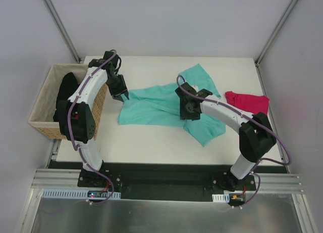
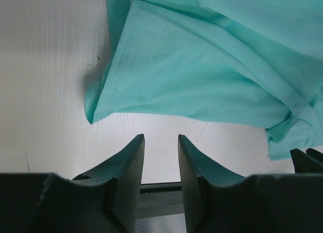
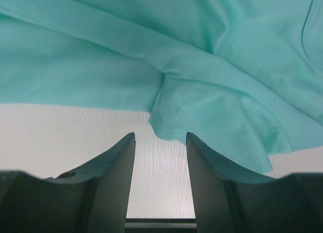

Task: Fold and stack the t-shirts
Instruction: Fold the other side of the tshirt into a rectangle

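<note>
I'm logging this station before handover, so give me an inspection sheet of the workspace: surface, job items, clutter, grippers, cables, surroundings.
Surface: white table, no stains seen.
Job's things: teal t-shirt spread mid-table, rumpled, unfolded; red t-shirt bunched near the right edge; dark garment in the wicker basket on the left.
Clutter: nothing seen.
Grippers: left gripper open, fingers empty, at the teal shirt's left corner; right gripper open, fingers empty, at a fold near the shirt's middle.
Cables: purple cable routed along each arm, no snag seen.
Surroundings: white enclosure walls; aluminium rail at the near edge.
</note>
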Controlling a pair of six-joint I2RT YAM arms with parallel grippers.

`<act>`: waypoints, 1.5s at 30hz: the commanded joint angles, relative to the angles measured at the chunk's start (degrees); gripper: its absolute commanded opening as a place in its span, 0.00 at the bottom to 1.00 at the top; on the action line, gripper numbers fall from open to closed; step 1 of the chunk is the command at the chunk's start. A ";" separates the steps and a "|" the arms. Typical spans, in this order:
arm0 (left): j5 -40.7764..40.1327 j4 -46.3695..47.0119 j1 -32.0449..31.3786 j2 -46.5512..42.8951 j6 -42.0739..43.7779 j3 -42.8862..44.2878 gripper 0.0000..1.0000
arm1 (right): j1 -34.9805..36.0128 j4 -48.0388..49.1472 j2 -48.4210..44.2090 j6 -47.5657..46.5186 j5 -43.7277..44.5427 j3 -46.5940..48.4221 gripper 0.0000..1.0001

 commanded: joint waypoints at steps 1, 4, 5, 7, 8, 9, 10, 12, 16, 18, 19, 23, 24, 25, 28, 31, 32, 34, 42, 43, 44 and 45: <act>1.87 -1.23 -0.45 -0.22 2.01 1.51 0.32 | 1.69 -2.62 -4.79 6.36 2.96 -4.70 0.48; 1.78 -1.41 -0.45 -0.84 2.54 0.89 0.32 | 2.57 -2.36 -5.76 8.38 3.14 -6.64 0.48; 1.52 -1.41 -0.45 -1.19 2.54 0.63 0.32 | 2.74 -2.10 -5.85 8.74 3.14 -7.34 0.48; 1.61 -1.49 -0.45 -1.63 2.63 0.19 0.32 | 3.18 -2.01 -5.50 9.35 3.23 -7.61 0.48; 1.61 -1.50 -0.45 -1.89 2.63 0.10 0.32 | 3.36 -2.01 -5.32 9.53 3.14 -7.61 0.48; 1.61 -1.58 -0.45 -1.98 2.63 0.10 0.32 | 3.71 -1.92 -4.88 9.71 3.23 -7.61 0.48; 1.69 -1.58 -0.45 -2.16 2.72 -0.08 0.32 | 3.88 -1.83 -4.62 9.71 3.23 -7.61 0.48; 1.52 -1.76 -0.45 -2.51 2.63 -0.08 0.32 | 4.24 -1.57 -3.92 9.80 3.14 -7.44 0.48; 1.17 -2.11 -0.54 -2.77 2.55 -0.17 0.32 | 4.24 -0.78 -2.25 9.18 2.62 -6.91 0.47; 1.17 -2.20 -0.54 -2.77 2.46 -0.17 0.32 | 4.15 -0.69 -1.19 8.31 2.44 -5.77 0.48; 1.08 -2.37 -0.45 -2.69 2.46 -0.25 0.32 | 4.15 -0.60 -0.06 8.13 2.27 -5.33 0.48; 0.64 -2.99 -0.45 -2.77 2.19 -0.08 0.32 | 3.89 0.28 2.14 7.25 0.86 -3.84 0.47; 0.29 -2.99 -0.45 -2.77 2.19 -0.08 0.32 | 3.71 0.45 2.67 7.07 0.42 -3.57 0.47; 0.20 -3.16 -0.45 -2.86 2.11 -0.08 0.32 | 3.71 0.63 3.11 6.98 0.16 -2.96 0.46; -0.33 -3.78 -0.45 -2.95 2.19 0.10 0.32 | 3.27 0.89 4.43 6.46 -0.37 -1.99 0.43; -0.94 -4.22 -0.36 -2.86 2.28 0.27 0.32 | 3.01 0.89 5.23 6.37 -0.55 -1.55 0.38; -1.03 -4.31 -0.36 -2.86 2.28 0.36 0.32 | 3.01 0.89 5.40 6.37 -0.46 -1.46 0.36; -1.03 -4.40 -0.36 -2.77 2.37 0.45 0.32 | 2.83 0.89 5.40 6.46 -0.46 -1.55 0.31; -0.50 -4.57 -0.36 -1.81 2.46 0.63 0.31 | 2.74 0.28 5.14 7.78 -0.11 -2.95 0.03; -0.50 -4.66 -0.36 -1.89 2.46 0.54 0.31 | 2.66 0.02 5.14 7.86 0.06 -2.96 0.01; -0.42 -4.66 -0.36 -1.89 2.46 0.45 0.31 | 2.74 -0.51 5.14 8.21 0.76 -3.04 0.01; -0.42 -4.66 -0.36 -1.89 2.37 0.36 0.31 | 2.66 -0.86 5.05 8.30 1.29 -2.96 0.01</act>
